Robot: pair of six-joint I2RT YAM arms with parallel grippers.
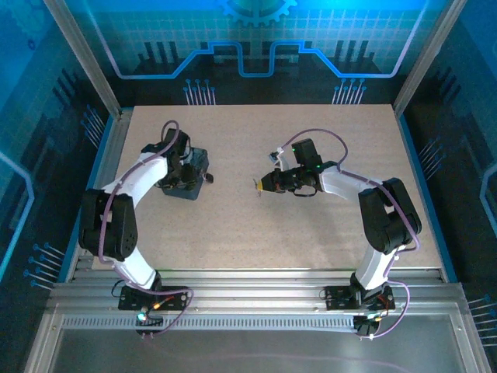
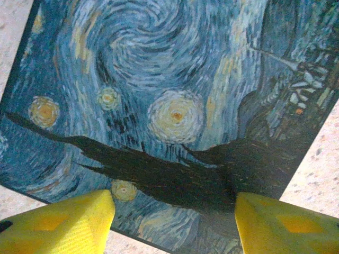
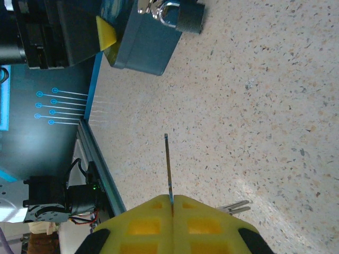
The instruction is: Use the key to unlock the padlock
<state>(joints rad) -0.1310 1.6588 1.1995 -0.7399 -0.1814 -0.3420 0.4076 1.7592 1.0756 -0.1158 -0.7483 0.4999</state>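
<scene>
A speckled beige table (image 1: 311, 249) seen from above, with a robot arm on each side. The left arm bends inward to a dark box (image 1: 194, 188) left of the table's middle. Its claw (image 2: 174, 201) sits over the box. In the left wrist view, the two yellow fingers (image 2: 58, 225) stand wide apart, both above the box (image 2: 159, 106). The lid is painted with blue swirls and yellow stars. In the right wrist view, one yellow fingertip (image 3: 106, 34) shows close to the box, but the left claw is not clamping it.

The padlock (image 3: 185, 18) hangs at the box's right side, which faces the other arm. It has a dark body and a silvery loop. From above it is only a small speck (image 1: 210, 179).

The right claw (image 3: 172, 203) is pressed closed on the key (image 3: 168, 169). The key's thin blade sticks straight out from between the yellow fingers and points towards the box. From above, the key (image 1: 256, 185) is near the table's middle, held well above the surface. Bare table lies between it and the padlock, and they do not touch.
</scene>
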